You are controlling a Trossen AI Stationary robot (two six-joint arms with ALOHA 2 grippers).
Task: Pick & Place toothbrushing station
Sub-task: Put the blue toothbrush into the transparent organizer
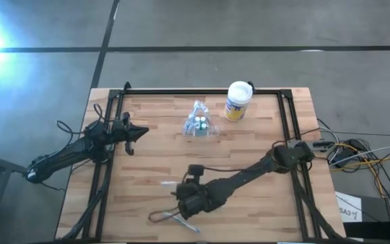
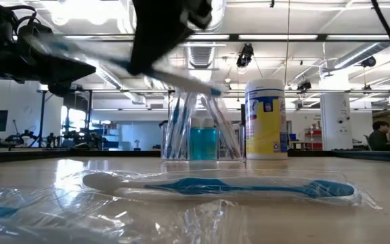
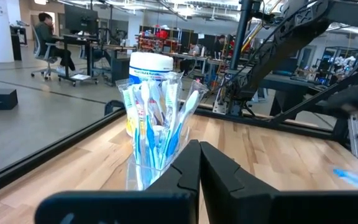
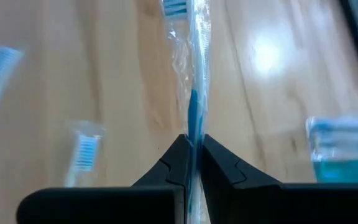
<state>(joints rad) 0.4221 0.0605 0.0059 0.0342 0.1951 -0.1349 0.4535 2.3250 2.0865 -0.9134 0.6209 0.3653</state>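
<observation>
So the clear holder (image 1: pixel 198 126) full of wrapped brushes stands well beyond the right gripper (image 1: pixel 181 203), beside the canister (image 1: pixel 237 100). Right gripper's fingers are pinched tight on a wrapped toothbrush (image 4: pixel 194 93). Left gripper (image 1: pixel 133 133), fingers closed and empty, waits left of holder.

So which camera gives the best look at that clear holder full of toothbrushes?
The left wrist view: the clear holder stands close and unblocked, its wrapped toothbrushes easy to tell apart. The low view shows it farther off, partly crossed by a blurred arm. From above it is only a small clump beside the canister. The right wrist view catches just a blurred corner.
</observation>
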